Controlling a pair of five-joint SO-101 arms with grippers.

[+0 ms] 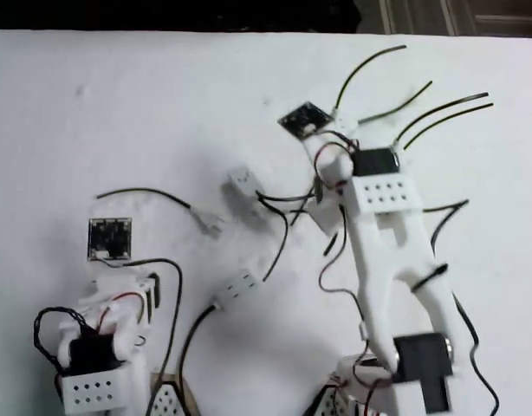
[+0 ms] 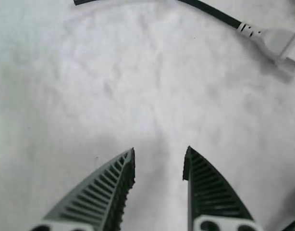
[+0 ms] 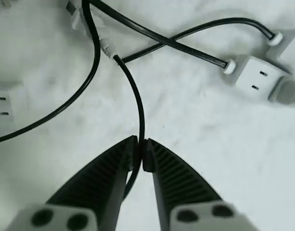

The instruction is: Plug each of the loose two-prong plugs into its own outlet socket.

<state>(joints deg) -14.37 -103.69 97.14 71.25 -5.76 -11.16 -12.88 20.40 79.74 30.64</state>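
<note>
My right gripper (image 3: 140, 144) is shut on a thin black cable (image 3: 137, 103), which runs on to a white plug end (image 3: 84, 17). A white outlet socket (image 3: 255, 79) lies beyond the fingertips on one side and another (image 3: 3, 106) at the opposite edge. From above, the right gripper (image 1: 322, 210) sits mid-table among crossing cables, near an outlet (image 1: 243, 182). A second outlet (image 1: 238, 286) lies closer to the front. My left gripper (image 2: 159, 156) is open over bare table, with a loose white two-prong plug (image 2: 282, 43) ahead of it, the same plug (image 1: 210, 224) seen from above. The left gripper (image 1: 149, 286) is at the front left.
Several loose black cables (image 1: 439, 113) fan out across the back right of the white table (image 1: 119, 113). A grey plug-like piece (image 3: 289, 91) rests against the outlet in the right wrist view. The back left of the table is bare.
</note>
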